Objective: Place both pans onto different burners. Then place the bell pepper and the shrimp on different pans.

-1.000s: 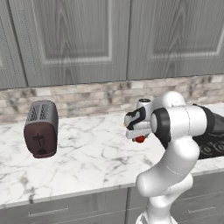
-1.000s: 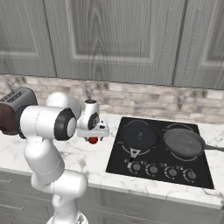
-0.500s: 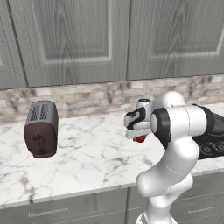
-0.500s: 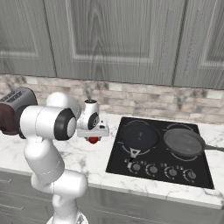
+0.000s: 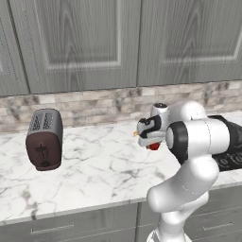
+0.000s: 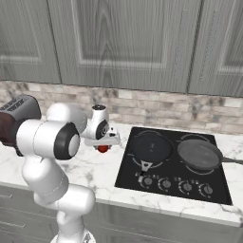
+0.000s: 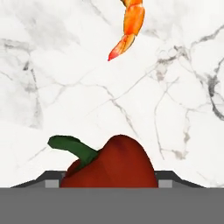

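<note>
The claw [image 7: 109,183] is clamped on the bell pepper [image 7: 111,164], hiding its base; the shrimp [image 7: 129,26] is cut off at the frame's top.

Ahead of my jaws runs a white marble tabletop [image 5: 94,170] with grey veins. Beyond them a stone-tile backsplash [image 5: 94,105] in beige and grey, grey wood-grain wall cabinets [image 5: 85,42] above. Below me, grey drawer fronts [image 5: 61,228] with slim handles. Light is soft and even.
</note>
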